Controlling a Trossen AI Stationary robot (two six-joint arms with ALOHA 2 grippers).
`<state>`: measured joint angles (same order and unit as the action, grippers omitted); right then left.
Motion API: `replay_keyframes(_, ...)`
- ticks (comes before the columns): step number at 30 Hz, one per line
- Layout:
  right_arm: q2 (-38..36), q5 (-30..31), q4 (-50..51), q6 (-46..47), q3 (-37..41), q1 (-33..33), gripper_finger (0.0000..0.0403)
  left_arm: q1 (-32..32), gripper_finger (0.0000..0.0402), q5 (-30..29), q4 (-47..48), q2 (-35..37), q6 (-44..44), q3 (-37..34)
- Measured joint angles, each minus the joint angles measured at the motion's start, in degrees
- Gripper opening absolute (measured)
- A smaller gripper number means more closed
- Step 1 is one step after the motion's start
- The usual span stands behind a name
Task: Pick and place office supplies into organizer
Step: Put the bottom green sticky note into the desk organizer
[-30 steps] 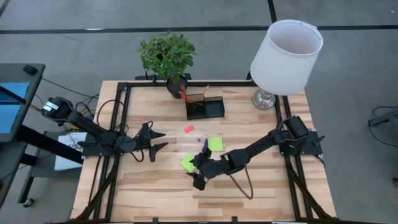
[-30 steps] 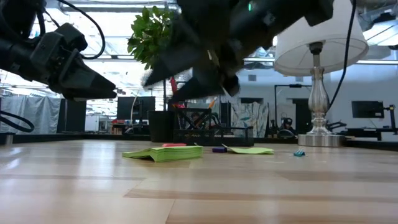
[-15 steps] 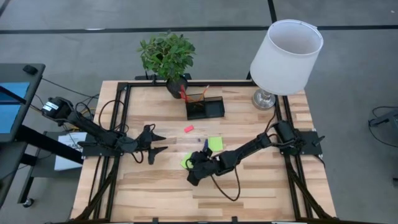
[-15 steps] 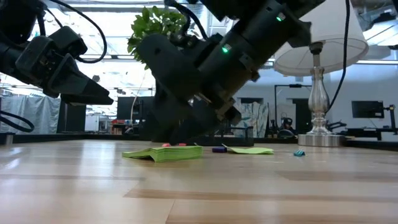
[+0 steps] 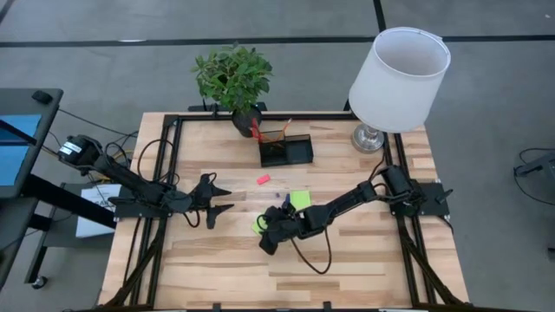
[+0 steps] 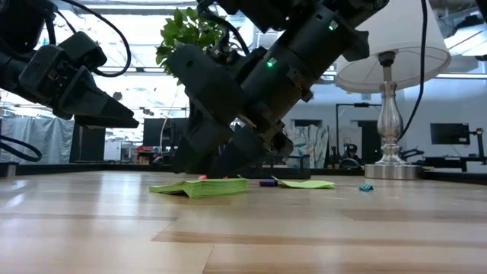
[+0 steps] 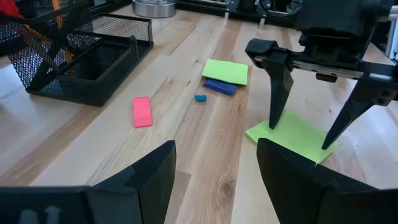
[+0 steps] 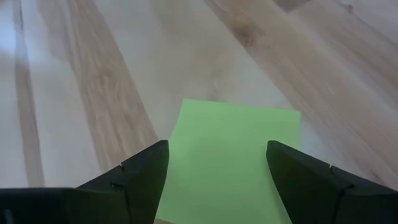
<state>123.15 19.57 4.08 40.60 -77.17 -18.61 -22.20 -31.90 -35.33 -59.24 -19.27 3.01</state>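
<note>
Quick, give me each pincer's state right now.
Left pincer: open, empty, hovering above the table's left side.
Right pincer: open, fingers straddling the nearer green sticky-note pad, not yet closed on it.

green sticky pad (image 7: 291,134) flat on table | second pad (image 7: 226,71) beside blue piece (image 7: 219,86) | mesh organizer (image 7: 84,65) upright

Light wooden table (image 5: 217,269) with organizer (image 5: 285,149), two sticky-note pads (image 7: 292,134), pink piece (image 7: 142,111), lamp (image 5: 371,137).
</note>
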Motion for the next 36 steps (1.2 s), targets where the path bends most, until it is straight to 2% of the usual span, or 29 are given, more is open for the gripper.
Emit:
replay_keyframes(10,-0.22,0.25,4.92,-0.39,-0.02,0.11,0.0268,0.00,0.0217,0.53,0.00,0.00,-0.08,0.00)
replay_keyframes(18,-0.17,-0.26,3.27,-2.03,-0.02,0.32,0.0268,0.00,0.0217,3.48,0.00,0.00,-0.08,0.00)
replay_keyframes(25,-0.15,-0.44,3.71,-5.54,-3.65,-1.38,0.0268,-0.02,0.0217,3.58,0.07,0.00,-0.35,0.00)
replay_keyframes(36,-0.13,0.35,11.56,-6.46,-7.78,-3.50,0.0264,-0.02,0.0217,4.72,0.11,0.00,-0.41,0.00)
